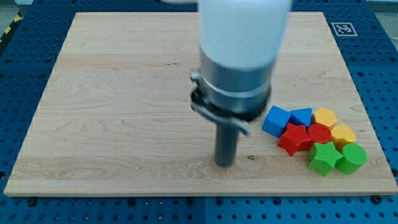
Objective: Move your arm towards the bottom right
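Observation:
My tip rests on the wooden board near its bottom edge, left of the block cluster. The arm's body fills the view's upper middle and hides the board behind it. The cluster sits at the view's lower right: a blue cube, a smaller blue block, a red star, a red round block, two yellow blocks, a green star and a green round block. The tip touches none; the red star is closest, to its right.
The board lies on a blue perforated table. A black-and-white marker tag sits by the board's top right corner.

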Robot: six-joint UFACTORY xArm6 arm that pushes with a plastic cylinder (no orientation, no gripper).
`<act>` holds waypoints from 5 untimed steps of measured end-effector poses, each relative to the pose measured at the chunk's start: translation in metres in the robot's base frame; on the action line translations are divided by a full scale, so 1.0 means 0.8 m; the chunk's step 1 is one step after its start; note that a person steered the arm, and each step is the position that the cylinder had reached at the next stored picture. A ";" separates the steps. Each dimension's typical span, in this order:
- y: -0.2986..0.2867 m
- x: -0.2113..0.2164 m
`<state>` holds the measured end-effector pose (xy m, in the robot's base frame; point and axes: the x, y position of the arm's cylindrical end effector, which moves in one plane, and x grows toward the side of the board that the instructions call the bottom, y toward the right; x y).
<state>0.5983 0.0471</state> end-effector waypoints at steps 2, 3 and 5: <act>0.037 0.026; 0.056 0.026; 0.081 0.025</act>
